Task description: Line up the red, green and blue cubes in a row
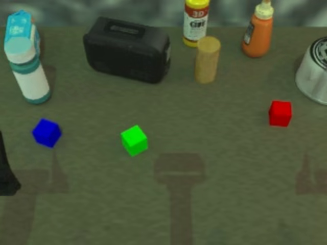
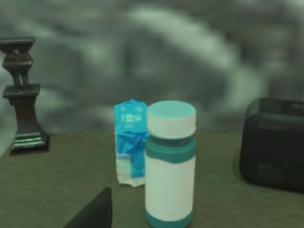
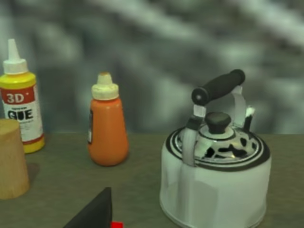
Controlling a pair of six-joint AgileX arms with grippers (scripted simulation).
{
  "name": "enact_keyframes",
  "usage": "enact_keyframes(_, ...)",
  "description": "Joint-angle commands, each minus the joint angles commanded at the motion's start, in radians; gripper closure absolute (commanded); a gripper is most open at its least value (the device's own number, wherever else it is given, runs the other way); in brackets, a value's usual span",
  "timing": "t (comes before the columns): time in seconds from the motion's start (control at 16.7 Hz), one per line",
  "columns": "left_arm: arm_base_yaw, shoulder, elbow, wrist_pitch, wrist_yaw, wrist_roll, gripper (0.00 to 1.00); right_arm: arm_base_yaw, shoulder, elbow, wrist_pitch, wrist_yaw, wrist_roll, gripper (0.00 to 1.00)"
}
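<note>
The blue cube [image 1: 46, 132] lies at the table's left, the green cube [image 1: 134, 140] left of centre and the red cube [image 1: 280, 113] at the right, all well apart on the cloth. Neither gripper shows in the top view; only arm shadows fall on the near part of the table. In the left wrist view a single dark finger [image 2: 97, 213] shows, with bare table beside it. The right wrist view has one finger [image 3: 97, 211] too, and a sliver of the red cube [image 3: 116, 224] sits just beside it. Both grippers are open and hold nothing.
Along the back stand a white-and-teal bottle [image 1: 28, 71], a blue carton [image 1: 19, 24], a black speaker [image 1: 127, 48], a yellow glue bottle [image 1: 196, 21], a wooden cylinder [image 1: 207, 59], an orange bottle [image 1: 258, 31] and a steel kettle [image 1: 314, 66]. A black shape [image 1: 6, 173] sits at the left edge.
</note>
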Motion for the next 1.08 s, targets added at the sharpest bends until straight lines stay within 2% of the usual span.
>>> enact_keyframes(0.24,0.000,0.000,0.000,0.000,0.000,0.000,0.00,0.005,0.030,0.030,-0.020,-0.002,0.006,0.00)
enact_keyframes(0.48,0.000,0.000,0.000,0.000,0.000,0.000,0.00,0.025,0.216,0.215,-0.134,-0.005,0.041,0.00)
enact_keyframes(0.72,0.000,0.000,0.000,0.000,0.000,0.000,0.00,0.052,0.566,0.534,-0.327,-0.003,0.092,0.00)
enact_keyframes(1.08,0.000,0.000,0.000,0.000,0.000,0.000,0.00,0.101,1.300,1.097,-0.690,0.006,0.177,0.00)
